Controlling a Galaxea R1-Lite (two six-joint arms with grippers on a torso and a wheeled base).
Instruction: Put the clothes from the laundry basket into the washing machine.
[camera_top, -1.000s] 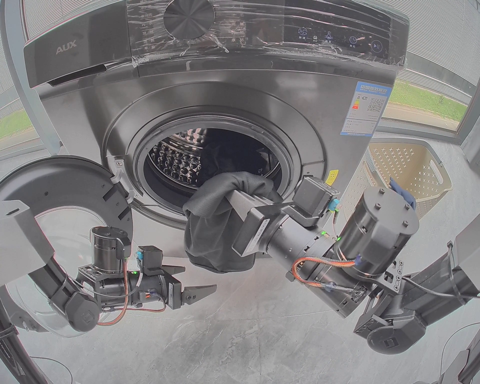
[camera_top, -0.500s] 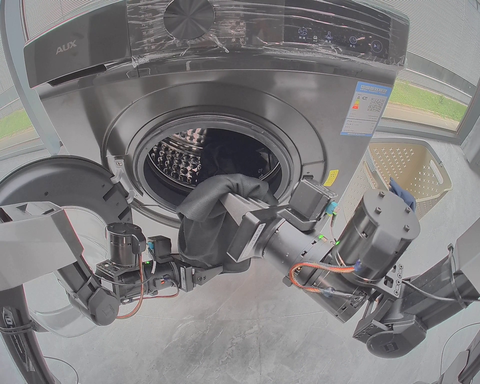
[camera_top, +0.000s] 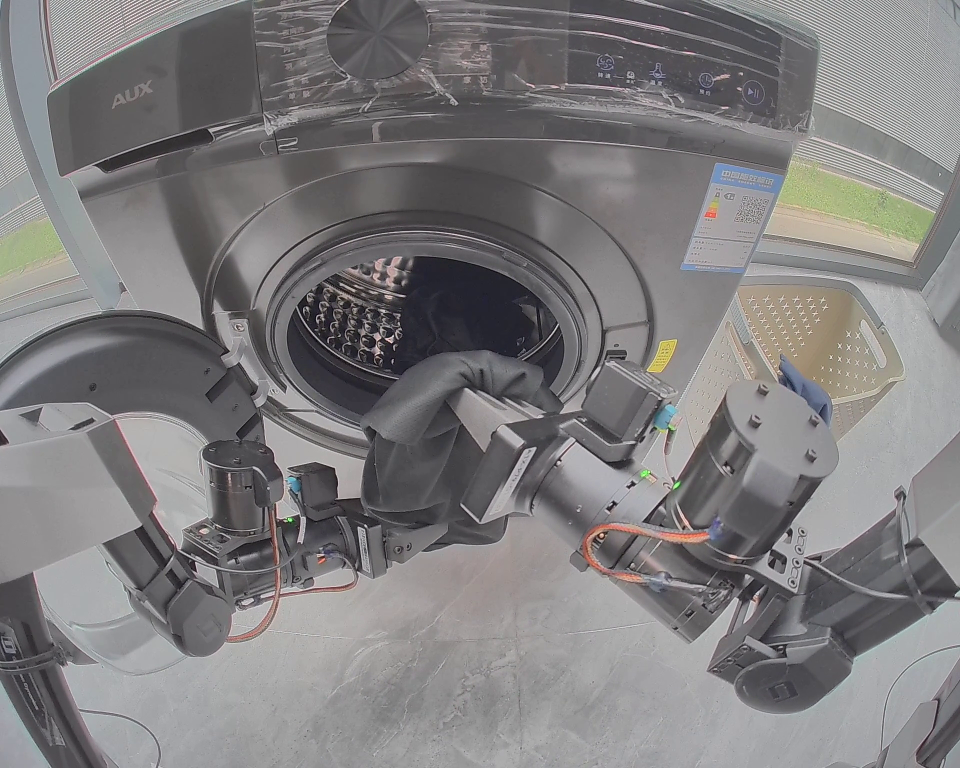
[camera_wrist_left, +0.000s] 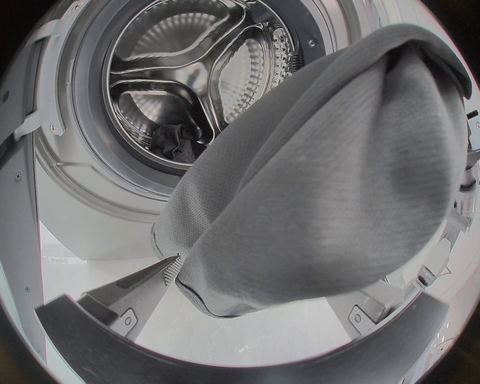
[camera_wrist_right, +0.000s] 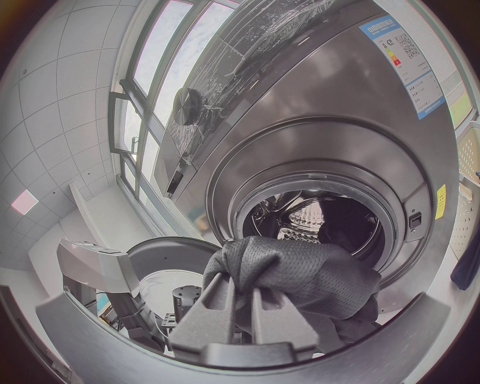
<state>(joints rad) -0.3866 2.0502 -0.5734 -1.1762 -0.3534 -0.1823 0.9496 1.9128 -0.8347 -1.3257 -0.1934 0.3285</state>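
A dark grey garment (camera_top: 430, 440) hangs in front of the washing machine's drum opening (camera_top: 340, 330). My right gripper (camera_top: 465, 400) is shut on its bunched top, the cloth pinched between the fingers (camera_wrist_right: 217, 305). My left gripper (camera_top: 425, 540) sits low, at the garment's hanging bottom. In the left wrist view it stands open (camera_wrist_left: 270, 280), with the garment (camera_wrist_left: 325, 200) sagging between its fingers (camera_wrist_left: 150, 280). Another dark piece (camera_wrist_left: 172, 142) lies inside the steel drum. The beige laundry basket (camera_top: 850, 330) stands to the right of the machine with a blue cloth (camera_top: 805, 385) over its rim.
The round machine door (camera_top: 120, 380) is swung open on the left, close beside my left arm. The grey tiled floor (camera_top: 480, 660) in front of the machine is bare. Windows run behind the machine on both sides.
My left gripper has moved right, up to the garment's bottom edge, which now bunches higher. My right gripper has kept hold and barely shifted.
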